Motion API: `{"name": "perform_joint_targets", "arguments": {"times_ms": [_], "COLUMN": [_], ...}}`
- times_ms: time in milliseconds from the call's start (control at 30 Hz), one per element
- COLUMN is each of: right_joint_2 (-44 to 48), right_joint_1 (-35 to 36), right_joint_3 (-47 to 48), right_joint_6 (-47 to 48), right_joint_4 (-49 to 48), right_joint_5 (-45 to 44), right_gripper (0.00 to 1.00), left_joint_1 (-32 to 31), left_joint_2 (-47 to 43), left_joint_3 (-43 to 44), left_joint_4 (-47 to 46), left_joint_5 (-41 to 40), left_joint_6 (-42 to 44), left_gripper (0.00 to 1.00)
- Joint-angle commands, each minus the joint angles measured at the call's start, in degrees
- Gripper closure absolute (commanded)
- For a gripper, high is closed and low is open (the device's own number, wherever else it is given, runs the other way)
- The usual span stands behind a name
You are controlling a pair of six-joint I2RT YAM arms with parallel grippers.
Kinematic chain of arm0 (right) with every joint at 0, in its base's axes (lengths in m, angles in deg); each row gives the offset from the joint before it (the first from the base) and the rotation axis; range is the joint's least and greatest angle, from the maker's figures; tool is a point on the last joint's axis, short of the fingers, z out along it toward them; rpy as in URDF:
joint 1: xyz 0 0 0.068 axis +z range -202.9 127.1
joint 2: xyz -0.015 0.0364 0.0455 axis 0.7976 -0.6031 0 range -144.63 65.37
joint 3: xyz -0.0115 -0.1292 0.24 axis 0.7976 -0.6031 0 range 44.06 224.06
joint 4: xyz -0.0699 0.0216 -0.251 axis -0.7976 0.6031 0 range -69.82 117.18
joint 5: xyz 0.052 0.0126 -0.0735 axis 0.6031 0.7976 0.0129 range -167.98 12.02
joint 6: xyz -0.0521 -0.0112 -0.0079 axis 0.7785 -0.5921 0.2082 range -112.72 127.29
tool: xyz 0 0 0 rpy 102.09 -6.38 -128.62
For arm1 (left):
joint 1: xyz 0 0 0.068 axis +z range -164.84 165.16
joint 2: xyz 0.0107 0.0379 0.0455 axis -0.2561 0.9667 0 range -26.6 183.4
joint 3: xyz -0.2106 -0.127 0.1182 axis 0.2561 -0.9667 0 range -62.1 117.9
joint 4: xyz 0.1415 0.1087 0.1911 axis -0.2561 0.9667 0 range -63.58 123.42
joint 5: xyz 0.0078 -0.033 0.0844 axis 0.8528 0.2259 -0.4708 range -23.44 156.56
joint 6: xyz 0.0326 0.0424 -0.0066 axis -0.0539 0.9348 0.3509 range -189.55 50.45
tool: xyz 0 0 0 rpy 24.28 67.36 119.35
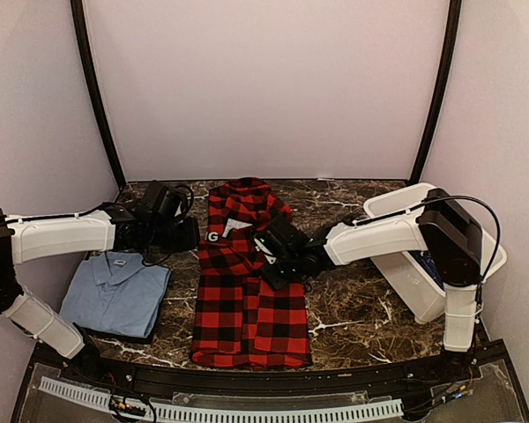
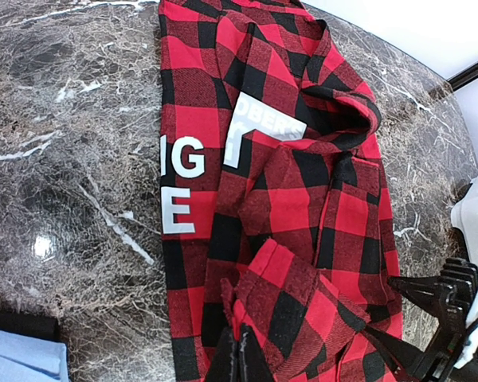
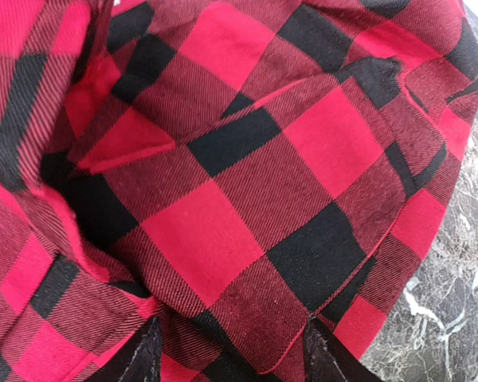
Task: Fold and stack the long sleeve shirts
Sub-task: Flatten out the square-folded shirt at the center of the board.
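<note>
The large red-and-black checked flannel shirt [image 1: 247, 300] lay in the middle of the dark marble table [image 1: 353, 308]. It was already narrowed into 1 long strip, collar at the far end and hem near the arm bases. Large white printed lettering [image 2: 263, 127] showed below the collar, and a loose fold of cloth was bunched at the right edge about halfway down.

The right gripper [image 3: 235, 358] sat low over that bunched part. Its 2 fingers were spread wide, with flannel filling the gap between them and not yet pinched. The left gripper [image 2: 239, 358] hung at the strip's left edge near the lettering. Its fingers were drawn together with only a thin line between them, and whether any cloth was caught there could not be told.

To the left, apart from the flannel, a light blue collared shirt [image 1: 115, 291] lay folded into a neat rectangle. A white plastic bin [image 1: 397, 198] stood at the right.

The step in hand looked like tidying the lengthwise fold. Next, the right fingers would probably need to close on the loose fold and lay it flat. After that, both arms would have to take 1 end — collar or hem — and carry it over in a crosswise fold before the stacking.
</note>
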Motion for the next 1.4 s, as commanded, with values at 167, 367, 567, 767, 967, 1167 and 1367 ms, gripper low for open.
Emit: {"name": "perform_joint_targets", "arguments": {"times_ms": [167,367,567,767,967,1167,1367], "right_joint_2": [-3.6,-2.0,2.8,6.9,8.8,7.8,3.2], "right_joint_1": [-0.4,-0.7,-4.4,-11.6,-20.4,-30.2,-39.2], "right_joint_3": [4.3,5.8,8.9,12.9,20.2,27.8,36.6], "right_joint_6": [0.3,-1.2,-3.4,-2.4,-1.0,-0.2,-1.3], "right_joint_4": [1.7,3.0,6.7,10.2,12.8,15.2,18.2], "right_joint_5": [-3.9,-5.5,-8.1,-11.8,-12.3,-11.2,-6.3], "right_gripper": [0.65,0.99,1.0,1.0,1.0,1.0,1.0], "left_joint_1": [0.5,1.2,4.3,13.8,22.8,31.6,37.7], "left_joint_2": [-2.4,-3.0,-3.3,-4.1,-0.8,4.2,10.6], "left_joint_3": [0.5,1.5,5.3,12.0,25.2,37.1,47.3], "left_joint_4": [0.9,1.8,3.6,5.5,8.3,10.7,12.4], "left_joint_5": [-0.7,-1.2,-1.8,-2.0,-4.1,-2.7,-0.6], "left_joint_6": [0.3,1.0,3.8,9.5,15.6,17.8,18.5], "left_gripper": [1.0,1.0,1.0,1.0,1.0,1.0,1.0]}}
